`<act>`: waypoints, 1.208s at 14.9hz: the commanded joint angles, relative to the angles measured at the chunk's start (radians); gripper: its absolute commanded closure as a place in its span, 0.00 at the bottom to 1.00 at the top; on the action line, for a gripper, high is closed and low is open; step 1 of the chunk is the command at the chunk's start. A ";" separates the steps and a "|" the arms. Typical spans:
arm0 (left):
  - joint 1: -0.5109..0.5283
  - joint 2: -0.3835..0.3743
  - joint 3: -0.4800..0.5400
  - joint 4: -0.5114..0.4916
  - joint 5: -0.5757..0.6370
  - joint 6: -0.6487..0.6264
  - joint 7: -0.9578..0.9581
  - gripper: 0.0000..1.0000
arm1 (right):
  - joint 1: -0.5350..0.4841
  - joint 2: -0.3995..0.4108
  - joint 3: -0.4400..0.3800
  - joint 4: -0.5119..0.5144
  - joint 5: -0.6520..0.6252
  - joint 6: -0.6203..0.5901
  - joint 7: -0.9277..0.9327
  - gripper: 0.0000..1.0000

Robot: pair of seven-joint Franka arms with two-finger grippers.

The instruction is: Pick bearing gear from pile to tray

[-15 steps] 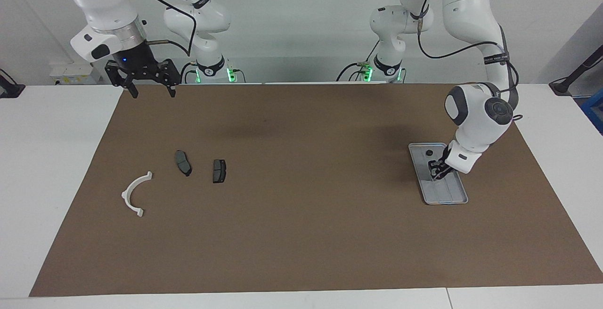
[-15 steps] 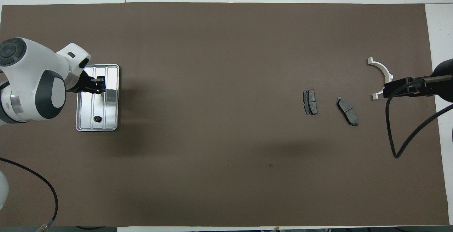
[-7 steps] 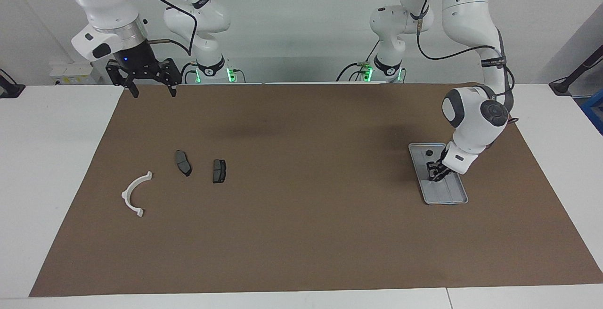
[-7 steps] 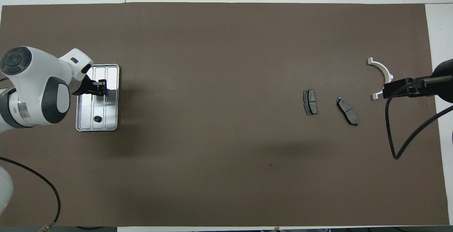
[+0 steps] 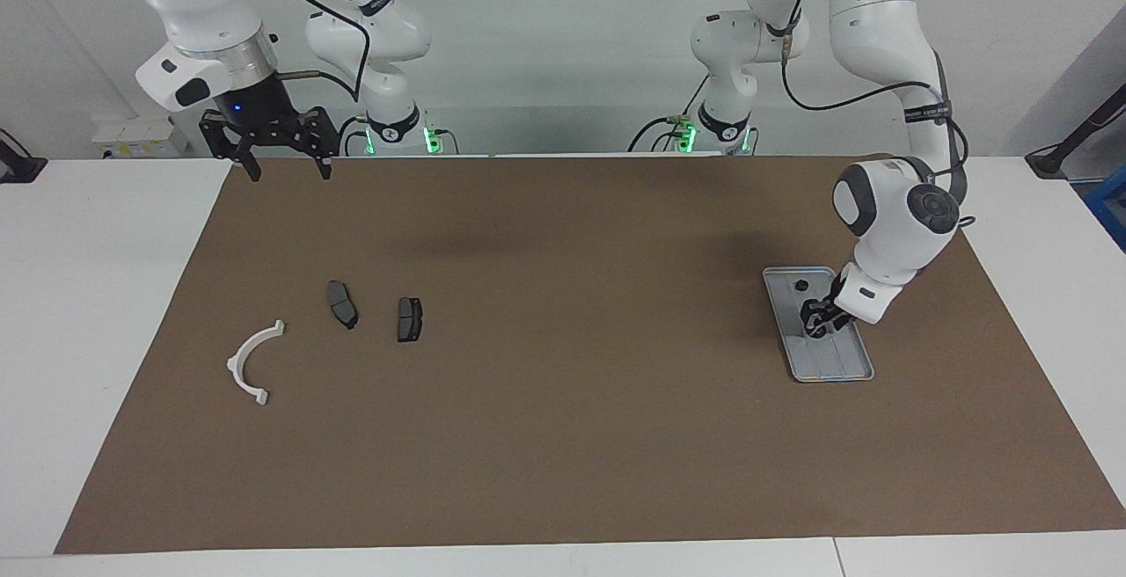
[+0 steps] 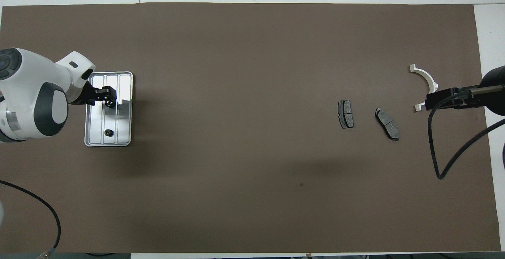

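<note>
**Status: Left Arm at Tray, One Part Already Placed**

The mat (image 5: pixel 563 348) covers most of the table (image 5: pixel 97 295). The tray (image 5: pixel 858 373) lies at the left arm's end of the mat. One small black round piece (image 5: pixel 801 284) rests in the tray, at the end nearer to the robots. It reads as a bearing gear, so at least one transfer appears complete.

The pile (image 5: pixel 352 322) lies at the right arm's end, well apart from the tray. It consists of a white arc (image 5: pixel 251 361) and two dark pads (image 5: pixel 342 303) (image 5: pixel 409 318). No black round pieces are visible among them. If none remain, the task is judged near its end.

The left arm bends down over the tray. The left gripper (image 5: pixel 815 320) sits low over the tray's middle, and whether it touches the tray is not clear. Jaw state cannot be determined, but a second black round piece sits at the fingertips.

The right arm waits. The right gripper (image 5: pixel 281 174) hangs high over the right arm's end of the mat, jaws spread wide and empty.
</note>
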 commanded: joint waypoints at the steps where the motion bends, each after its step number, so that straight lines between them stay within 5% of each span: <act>1: 0.009 -0.147 0.002 0.025 -0.014 -0.175 0.018 0.00 | -0.002 -0.025 0.000 -0.029 0.021 0.015 -0.020 0.00; 5: 0.003 -0.282 0.004 0.108 -0.014 -0.435 0.015 0.00 | -0.002 -0.028 0.000 -0.024 0.021 0.022 -0.020 0.00; 9: 0.008 -0.379 0.004 0.080 -0.012 -0.485 0.019 0.00 | -0.008 -0.028 0.000 -0.022 0.021 0.025 -0.020 0.00; 14: 0.008 -0.383 0.002 0.060 -0.012 -0.444 0.015 0.00 | -0.004 -0.028 0.000 -0.022 0.021 0.025 -0.018 0.00; 18: 0.006 -0.348 -0.004 0.169 0.006 -0.557 0.015 0.00 | -0.002 -0.028 0.000 -0.022 0.021 0.025 -0.018 0.00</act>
